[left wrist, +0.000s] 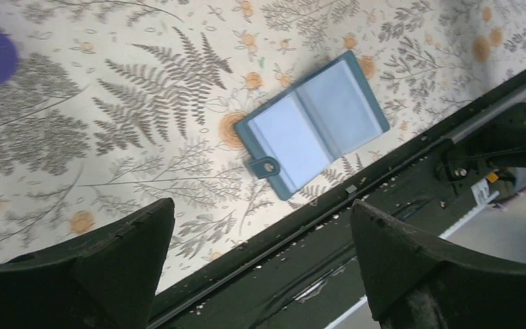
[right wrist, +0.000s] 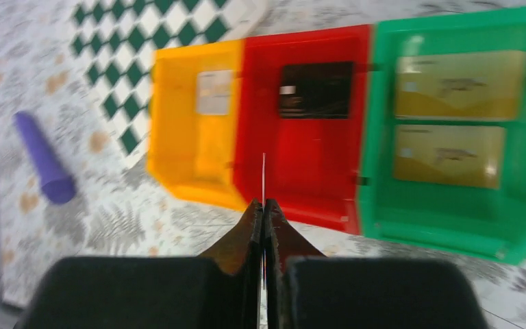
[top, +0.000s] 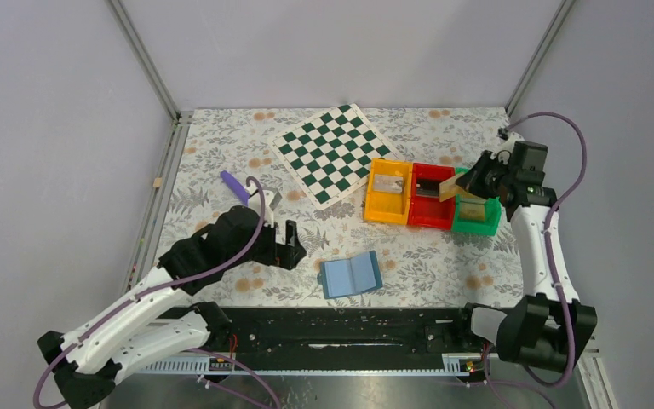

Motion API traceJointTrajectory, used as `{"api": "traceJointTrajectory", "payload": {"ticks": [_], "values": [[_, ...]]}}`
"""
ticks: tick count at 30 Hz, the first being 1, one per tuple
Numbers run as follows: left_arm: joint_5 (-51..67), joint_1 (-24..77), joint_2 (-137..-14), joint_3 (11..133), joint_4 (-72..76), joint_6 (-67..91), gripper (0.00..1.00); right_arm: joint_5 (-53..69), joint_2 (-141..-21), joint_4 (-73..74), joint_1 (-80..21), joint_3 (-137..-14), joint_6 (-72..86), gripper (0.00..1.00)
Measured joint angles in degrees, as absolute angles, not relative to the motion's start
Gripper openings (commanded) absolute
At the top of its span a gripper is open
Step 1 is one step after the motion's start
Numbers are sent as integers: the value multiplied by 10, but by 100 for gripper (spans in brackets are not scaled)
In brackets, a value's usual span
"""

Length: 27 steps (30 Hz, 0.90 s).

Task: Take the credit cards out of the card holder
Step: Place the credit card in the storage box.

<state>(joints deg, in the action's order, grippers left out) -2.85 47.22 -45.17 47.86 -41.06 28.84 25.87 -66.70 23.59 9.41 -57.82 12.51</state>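
The blue card holder [top: 351,274] lies open and flat near the table's front edge, its pale inner panels up; it also shows in the left wrist view [left wrist: 313,123]. My left gripper [top: 294,247] is open and empty, just left of the holder and apart from it [left wrist: 264,212]. My right gripper [top: 464,181] is shut on a yellow-gold credit card [top: 449,186], held above the red and green bins. In the right wrist view the gripper [right wrist: 264,204] shows that card edge-on [right wrist: 264,178]. Two more gold cards [right wrist: 460,83] [right wrist: 448,154] lie in the green bin [right wrist: 377,137].
An orange bin [top: 389,191] holds a silvery card [right wrist: 214,91], and a red bin [top: 431,196] holds a dark card [right wrist: 315,89]. A green-white chequered board [top: 332,152] lies behind them. A purple object [top: 234,187] lies at the left. The black rail [left wrist: 356,205] runs along the near edge.
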Motion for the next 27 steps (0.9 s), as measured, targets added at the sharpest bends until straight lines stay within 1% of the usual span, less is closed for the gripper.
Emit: {"api": "traceJointTrajectory", "payload": {"ticks": [7, 14, 21, 27], "values": [[-99, 472, -416, 480, -434, 264, 99, 183, -745, 250, 166, -604, 105, 0], [-170, 472, -425, 484, -442, 249, 99, 135, -799, 248, 194, -660, 98, 0], [-208, 472, -475, 496, -449, 240, 99, 136, -881, 247, 197, -694, 98, 0], [-227, 472, -492, 498, -455, 225, 99, 175, -936, 230, 202, -703, 100, 1]]}}
